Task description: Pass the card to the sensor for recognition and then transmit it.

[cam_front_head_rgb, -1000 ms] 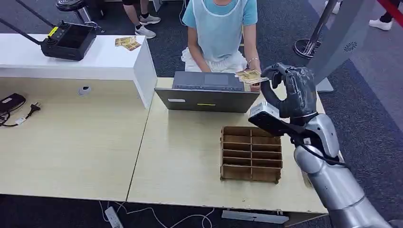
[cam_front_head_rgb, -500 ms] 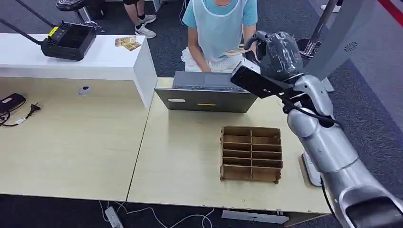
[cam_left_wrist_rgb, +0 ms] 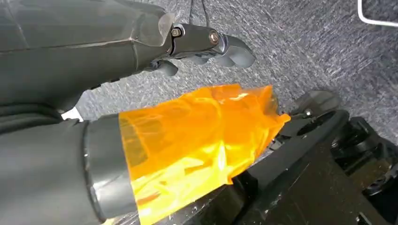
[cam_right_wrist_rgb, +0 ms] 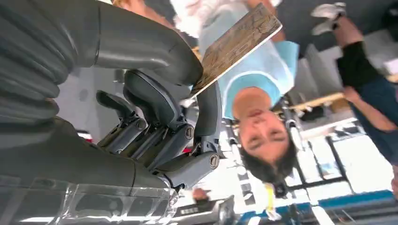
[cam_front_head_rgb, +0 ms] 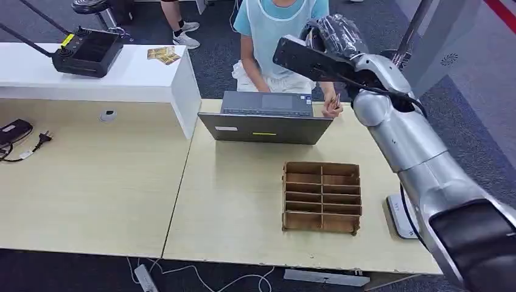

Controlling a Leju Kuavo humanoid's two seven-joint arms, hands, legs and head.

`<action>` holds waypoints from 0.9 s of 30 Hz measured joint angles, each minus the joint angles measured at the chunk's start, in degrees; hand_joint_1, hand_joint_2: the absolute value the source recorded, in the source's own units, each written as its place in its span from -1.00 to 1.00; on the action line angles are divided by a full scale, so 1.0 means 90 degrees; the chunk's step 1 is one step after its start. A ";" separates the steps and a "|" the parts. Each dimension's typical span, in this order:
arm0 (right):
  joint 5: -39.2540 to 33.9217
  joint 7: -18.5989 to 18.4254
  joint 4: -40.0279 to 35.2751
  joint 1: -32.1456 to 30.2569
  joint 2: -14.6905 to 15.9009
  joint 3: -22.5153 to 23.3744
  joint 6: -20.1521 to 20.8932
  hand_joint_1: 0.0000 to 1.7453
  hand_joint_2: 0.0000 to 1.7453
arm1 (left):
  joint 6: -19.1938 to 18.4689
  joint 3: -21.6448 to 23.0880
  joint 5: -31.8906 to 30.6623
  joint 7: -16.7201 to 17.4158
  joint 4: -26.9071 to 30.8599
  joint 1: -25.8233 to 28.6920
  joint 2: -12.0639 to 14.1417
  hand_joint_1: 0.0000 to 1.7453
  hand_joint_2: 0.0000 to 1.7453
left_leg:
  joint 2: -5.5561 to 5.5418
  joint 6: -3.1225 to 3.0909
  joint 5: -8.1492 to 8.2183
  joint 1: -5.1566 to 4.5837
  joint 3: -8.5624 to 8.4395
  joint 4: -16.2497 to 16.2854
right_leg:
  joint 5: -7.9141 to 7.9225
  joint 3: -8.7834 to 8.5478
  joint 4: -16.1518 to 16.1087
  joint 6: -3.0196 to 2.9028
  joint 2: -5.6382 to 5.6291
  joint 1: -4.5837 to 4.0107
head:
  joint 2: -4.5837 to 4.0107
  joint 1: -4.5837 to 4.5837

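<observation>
card (cam_right_wrist_rgb: 237,44) pinched between thumb and a finger of the right hand (cam_front_head_rgb: 336,36), clear in the right wrist view. Since a second ago the right arm has swung forward, from beside the laptop (cam_front_head_rgb: 266,118) to in front of the seated person (cam_front_head_rgb: 280,30). Judgement: card just taken, now being carried forward; recognition step not done yet. Divider box (cam_front_head_rgb: 321,196) untouched. Left hand (cam_left_wrist_rgb: 206,44) hangs over carpet, fingers open with nothing in them.
</observation>
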State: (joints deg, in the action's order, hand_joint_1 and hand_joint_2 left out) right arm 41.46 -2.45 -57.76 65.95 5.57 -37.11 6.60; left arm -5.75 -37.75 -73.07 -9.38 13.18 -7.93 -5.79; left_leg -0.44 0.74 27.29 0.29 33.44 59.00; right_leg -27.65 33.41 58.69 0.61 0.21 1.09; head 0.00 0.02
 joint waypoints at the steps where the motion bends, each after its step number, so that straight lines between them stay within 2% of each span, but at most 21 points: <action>1: 0.0010 -0.0048 0.0223 0.0129 -0.0049 -0.0034 0.0046 1.00 1.00 | -0.0015 0.0034 -0.0010 0.0029 0.0000 -0.0022 0.0000 -1.00 -1.00 | 0.0000 0.0000 0.0000 0.0000 0.0000 0.0000 | 0.0000 0.0000 0.0000 0.0000 0.0000 0.0000 | 0.0000 -0.0003; 10: 0.0068 -0.0260 0.1978 0.0905 -0.0374 -0.0167 0.0112 1.00 1.00 | -0.0039 0.0104 0.0190 0.0330 0.0000 -0.0143 -0.0031 -1.00 -1.00 | -0.0003 0.0000 -0.0001 0.0000 0.0000 0.0002 | 0.0001 0.0000 0.0000 0.0000 0.0001 0.0000 | 0.0000 -0.0002; 21: 0.0019 -0.0517 0.3181 0.1296 -0.0507 -0.0177 0.0175 1.00 1.00 | 0.0083 0.0099 0.0595 0.0632 0.0000 -0.0165 -0.0129 -1.00 -1.00 | -0.0003 0.0000 -0.0001 0.0000 -0.0002 0.0003 | 0.0001 0.0001 0.0000 0.0000 0.0001 0.0000 | 0.0000 -0.0002; 22: 0.0012 -0.0633 0.3268 0.1309 -0.0500 -0.0170 0.0158 1.00 1.00 | 0.0258 0.0071 0.0835 0.0785 0.0000 -0.0166 -0.0134 -1.00 -1.00 | -0.0002 0.0001 -0.0001 0.0000 -0.0005 0.0004 | 0.0001 0.0005 -0.0001 0.0000 0.0000 0.0000 | 0.0000 -0.0002; 23: -0.0002 -0.0788 0.3338 0.1311 -0.0399 -0.0143 0.0122 1.00 1.00 | 0.0695 -0.0076 0.1334 0.1074 0.0002 -0.0146 -0.0200 -1.00 -1.00 | 0.0002 0.0001 -0.0001 0.0000 -0.0007 0.0005 | 0.0002 0.0006 -0.0002 -0.0001 -0.0006 0.0000 | 0.0000 -0.0002; 24: -0.0010 -0.0899 0.3377 0.1297 -0.0314 -0.0122 0.0104 1.00 1.00 | 0.1296 -0.0361 0.2121 0.1330 0.0002 -0.0101 -0.0317 -1.00 -1.00 | -0.0008 0.0000 0.0000 0.0000 -0.0005 0.0006 | 0.0003 0.0000 -0.0005 -0.0001 0.0003 0.0000 | 0.0000 0.0020; 25: -0.0032 -0.0852 0.3419 0.1288 -0.0147 -0.0090 0.0078 1.00 1.00 | 0.1792 -0.0781 0.2966 0.1389 0.0000 -0.0065 -0.0416 -1.00 -1.00 | -0.0029 -0.0001 0.0001 -0.0002 -0.0003 0.0008 | 0.0001 -0.0007 -0.0007 0.0001 0.0024 0.0002 | 0.0000 0.0022; 26: -0.0051 -0.0830 0.3481 0.1290 0.0040 -0.0046 0.0029 1.00 1.00 | 0.2033 -0.1289 0.3683 0.1389 0.0000 0.0023 -0.0505 -1.00 -1.00 | -0.0040 -0.0001 0.0000 -0.0002 -0.0001 0.0009 | -0.0001 -0.0009 -0.0007 0.0003 0.0036 0.0002 | 0.0000 0.0017; 27: -0.0061 -0.0826 0.3530 0.1286 0.0117 -0.0015 -0.0007 1.00 1.00 | 0.2069 -0.1628 0.4037 0.1375 0.0002 0.0118 -0.0544 -1.00 -1.00 | -0.0043 -0.0001 0.0000 -0.0003 0.0001 0.0009 | -0.0001 -0.0009 -0.0010 0.0003 0.0039 0.0003 | 0.0000 0.0022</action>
State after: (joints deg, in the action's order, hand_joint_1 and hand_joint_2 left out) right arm 40.92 -9.88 -25.99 77.52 6.62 -37.25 6.53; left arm 12.87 -52.40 -36.73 3.00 13.20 -6.87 -10.69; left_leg -0.83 0.73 27.29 0.26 33.45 59.08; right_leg -27.66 33.34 58.60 0.64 0.56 1.11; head 0.00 0.22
